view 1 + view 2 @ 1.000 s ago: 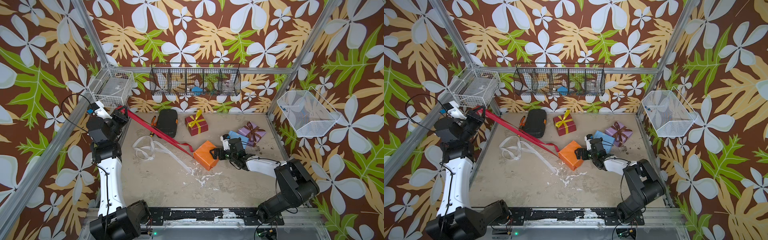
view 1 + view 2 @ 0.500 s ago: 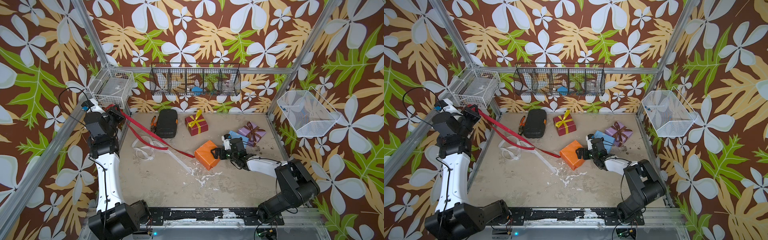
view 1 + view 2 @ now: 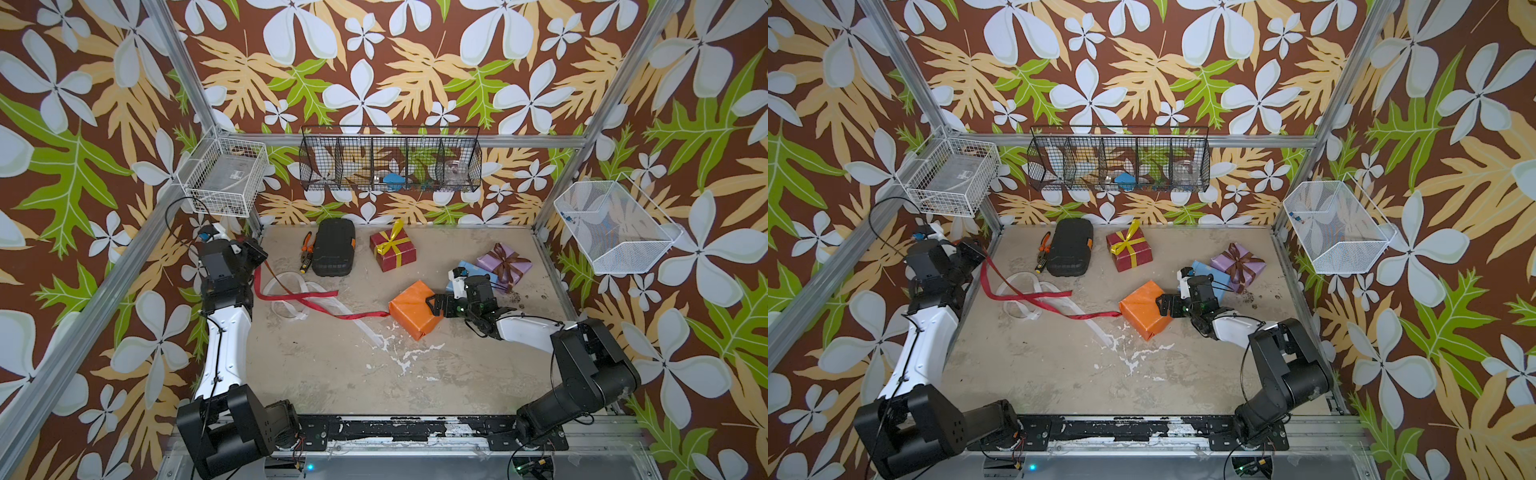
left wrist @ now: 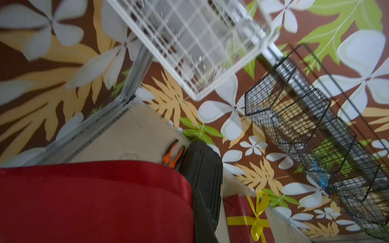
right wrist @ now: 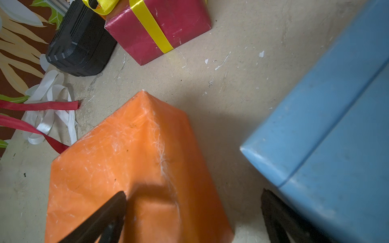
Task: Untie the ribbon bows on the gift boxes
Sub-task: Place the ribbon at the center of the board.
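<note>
The left gripper (image 3: 257, 254) pinches the red ribbon (image 3: 309, 300). The right gripper (image 3: 432, 305), fingers spread, rests at the orange gift box (image 3: 414, 308); more pulling could drag that box if the ribbon's end is caught under it.

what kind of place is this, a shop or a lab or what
Probably a robot test cell, not a shop: an aluminium frame with leaf-print walls closes in a worn tabletop, two arms are bolted at its front edge, and wire baskets hang on the walls.
</note>
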Robot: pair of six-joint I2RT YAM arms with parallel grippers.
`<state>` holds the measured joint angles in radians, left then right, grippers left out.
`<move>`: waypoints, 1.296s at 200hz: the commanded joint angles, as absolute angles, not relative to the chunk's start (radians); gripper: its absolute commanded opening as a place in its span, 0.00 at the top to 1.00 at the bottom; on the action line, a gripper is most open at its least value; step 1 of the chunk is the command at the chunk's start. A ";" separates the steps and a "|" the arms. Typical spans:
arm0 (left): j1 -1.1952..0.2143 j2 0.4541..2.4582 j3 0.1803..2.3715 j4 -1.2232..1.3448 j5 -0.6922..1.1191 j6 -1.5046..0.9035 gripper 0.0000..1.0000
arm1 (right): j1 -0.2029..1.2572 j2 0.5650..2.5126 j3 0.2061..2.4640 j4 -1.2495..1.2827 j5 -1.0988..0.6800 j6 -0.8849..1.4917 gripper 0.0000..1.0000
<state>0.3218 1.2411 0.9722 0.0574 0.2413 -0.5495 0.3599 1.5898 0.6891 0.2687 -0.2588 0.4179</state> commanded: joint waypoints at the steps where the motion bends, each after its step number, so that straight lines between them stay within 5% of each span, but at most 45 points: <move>1: 0.283 1.276 0.942 0.074 0.271 -0.510 1.00 | 0.362 1.606 0.675 0.043 -0.196 0.370 0.00; 14: 0.268 1.330 0.957 0.040 0.288 -0.495 0.98 | 0.362 1.609 0.678 0.043 -0.203 0.367 0.00; 26: 0.267 1.384 0.982 0.004 0.300 -0.479 0.85 | 0.361 1.609 0.681 0.036 -0.211 0.361 0.00; 38: 0.266 1.431 1.012 -0.039 0.300 -0.461 0.54 | 0.362 1.605 0.680 0.035 -0.215 0.358 0.00; 48: 0.266 1.457 1.028 -0.069 0.288 -0.456 0.05 | 0.362 1.602 0.679 0.039 -0.223 0.360 0.00; 51: 0.266 1.464 1.031 -0.075 0.283 -0.454 0.01 | 0.362 1.602 0.679 0.040 -0.226 0.362 0.00; 108: 0.251 1.490 1.080 -0.192 0.208 -0.375 0.00 | 0.362 1.600 0.680 0.033 -0.235 0.361 0.00; 189: 0.053 1.784 1.267 -0.594 -0.140 -0.153 0.00 | 0.362 1.606 0.684 0.038 -0.236 0.357 0.00; 259: -0.021 1.544 1.195 -0.450 0.156 -0.196 0.05 | 0.362 1.577 0.679 0.034 -0.234 0.357 0.00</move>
<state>0.0196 1.6325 1.2385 -0.5270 -0.0135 -0.1795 0.3595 1.5799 0.6891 0.2611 -0.2726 0.4107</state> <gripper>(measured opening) 0.986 0.998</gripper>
